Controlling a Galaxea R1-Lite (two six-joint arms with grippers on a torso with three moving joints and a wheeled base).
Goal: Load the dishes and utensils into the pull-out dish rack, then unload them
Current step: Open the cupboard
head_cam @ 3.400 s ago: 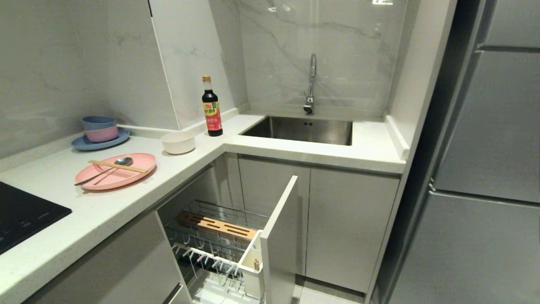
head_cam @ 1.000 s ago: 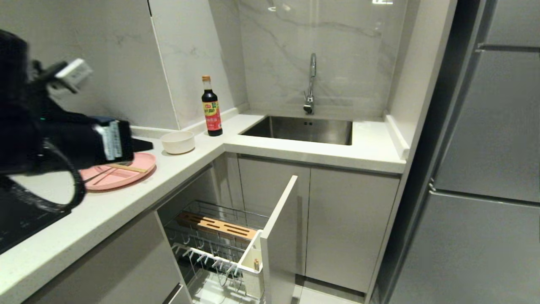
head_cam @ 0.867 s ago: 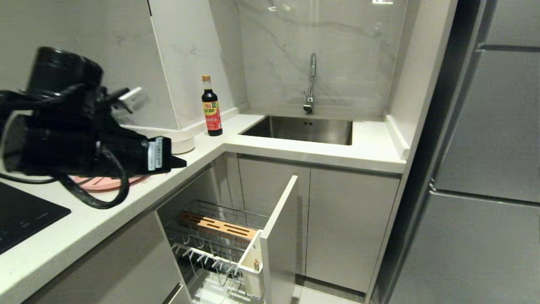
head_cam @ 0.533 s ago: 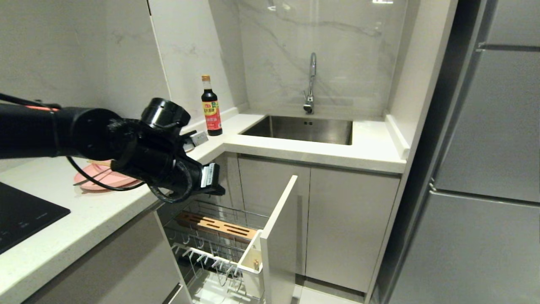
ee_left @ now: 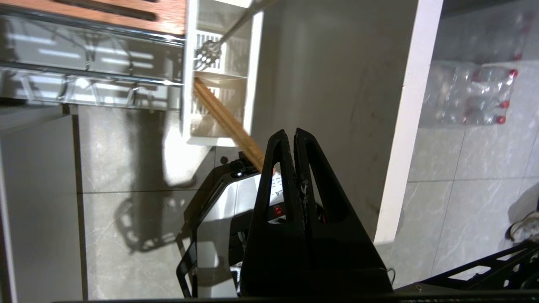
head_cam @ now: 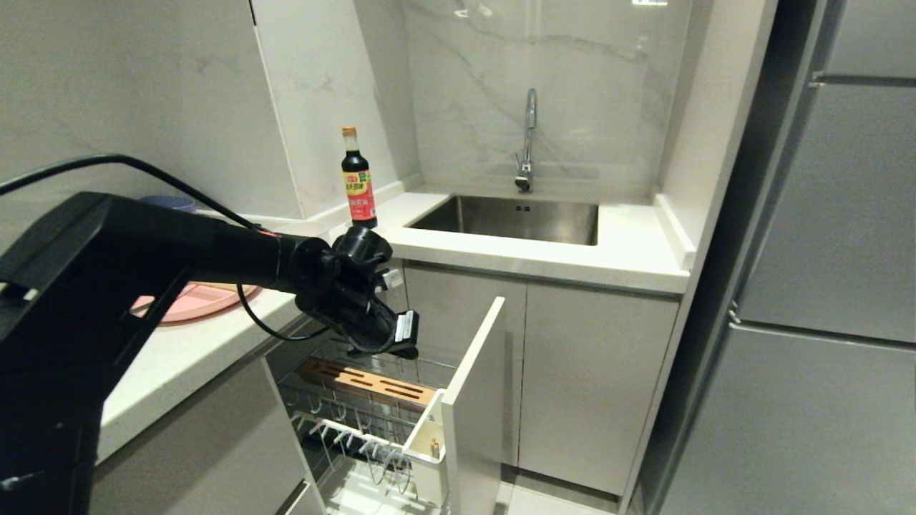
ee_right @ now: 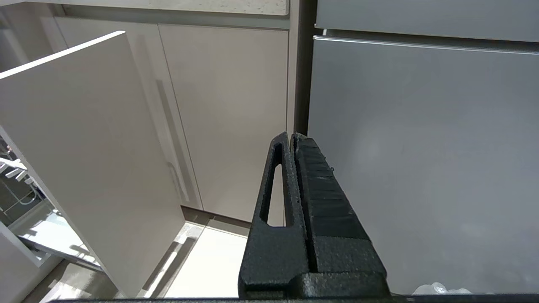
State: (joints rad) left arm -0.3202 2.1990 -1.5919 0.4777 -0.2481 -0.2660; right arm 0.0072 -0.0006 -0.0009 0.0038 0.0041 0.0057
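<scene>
The pull-out dish rack (head_cam: pixel 361 408), a chrome wire basket fixed to a grey cabinet front (head_cam: pixel 472 400), stands open below the counter (head_cam: pixel 179 350); a slotted wooden strip (head_cam: pixel 365 381) crosses it and a white utensil cup (ee_left: pixel 217 101) sits at its front corner. The pink plate (head_cam: pixel 197 300) lies near the counter's front edge, mostly hidden by the left arm. Above the basket, the left gripper (ee_left: pixel 293 139) is shut on nothing beside the wooden chopsticks (ee_left: pixel 229 124), slanting into the cup. The right gripper (ee_right: pixel 293 141) has its fingers pressed together beside the refrigerator (ee_right: pixel 421 147).
</scene>
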